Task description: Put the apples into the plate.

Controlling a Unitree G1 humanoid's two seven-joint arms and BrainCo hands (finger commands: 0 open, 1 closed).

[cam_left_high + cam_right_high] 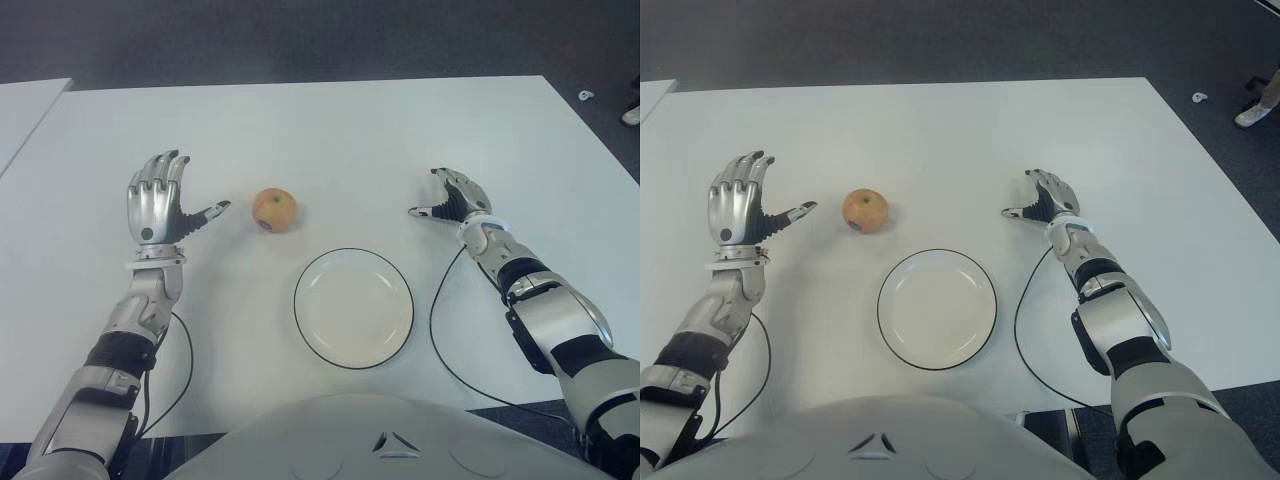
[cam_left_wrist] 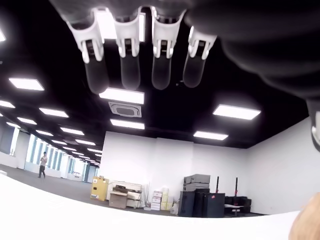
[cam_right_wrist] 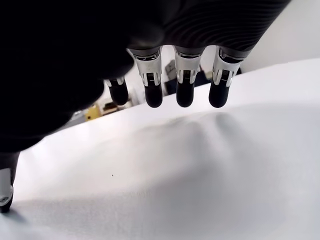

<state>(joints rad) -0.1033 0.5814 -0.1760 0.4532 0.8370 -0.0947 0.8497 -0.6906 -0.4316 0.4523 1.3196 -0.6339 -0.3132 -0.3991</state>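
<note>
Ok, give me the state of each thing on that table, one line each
Apple: on the table, outside the plate, not held.
Plate: upright, empty.
Left hand: open, left of the apple, holding nothing.
Right hand: open, right of the plate and farther back, holding nothing.

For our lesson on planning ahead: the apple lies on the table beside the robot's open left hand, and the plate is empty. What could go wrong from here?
1. The apple is round and lies free on the table, so a glancing touch from the open left hand could roll it away.
2. Dropped near the plate rim, it might roll off or shift the plate.
3. The right hand is open, to the plate's right, with a cable looped nearby that could snag.
</note>
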